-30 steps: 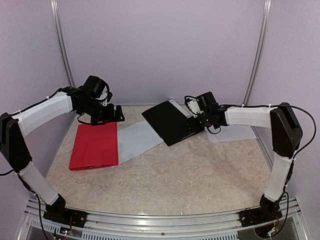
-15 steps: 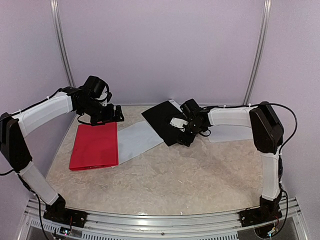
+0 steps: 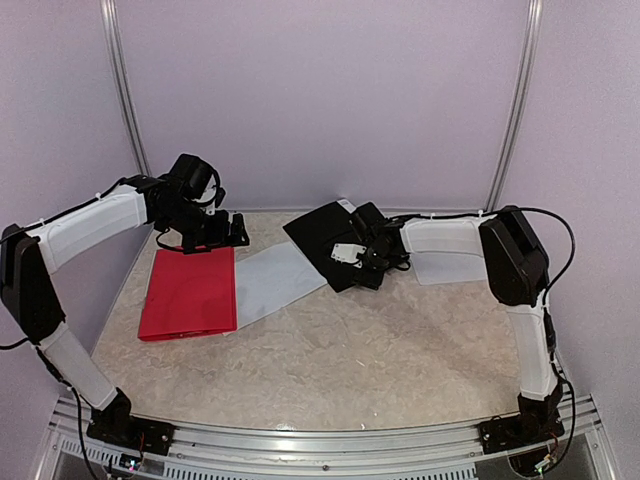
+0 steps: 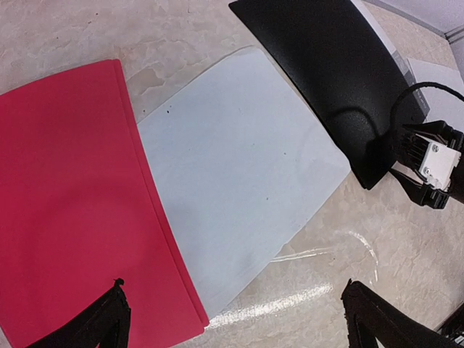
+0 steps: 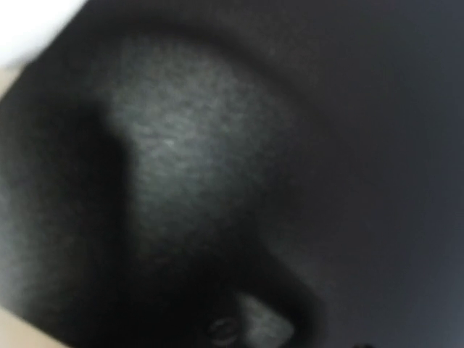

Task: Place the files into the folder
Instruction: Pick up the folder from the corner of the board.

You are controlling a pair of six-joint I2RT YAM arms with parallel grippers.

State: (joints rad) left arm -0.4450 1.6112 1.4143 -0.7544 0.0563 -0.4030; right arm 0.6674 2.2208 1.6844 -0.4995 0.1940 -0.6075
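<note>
Swinging in from the right over the last second, the right gripper [image 3: 356,256] now sits low on the near corner of the black flat folder [image 3: 325,235], while the left gripper [image 3: 222,232] has hardly shifted. Whether the right jaws are spread or pinching the cover cannot be told: its own camera shows only blurred dark surface pressed close. That closeness suggests it is working at the folder's edge, probably to lift the cover so a sheet can go inside. The left gripper hangs with its fingers [image 4: 101,326] spread wide and nothing between them, above the far edge of the red flat plastic folder [image 4: 65,203], likely waiting its turn.

Outward from there, 1 pale white paper sheet [image 4: 239,167] lies flat between the 2 folders, its long edge against the red one and its far corner near the black one. Whether it tucks under the red cover is unclear. Another white paper sheet [image 3: 455,268] lies beneath the right forearm [image 3: 440,235], and a sliver of white [image 3: 348,206] shows behind the black folder. The marbled tabletop [image 3: 330,360] gives room for sliding a sheet toward the bases. The back wall [image 3: 320,100] stands close behind both folders.
</note>
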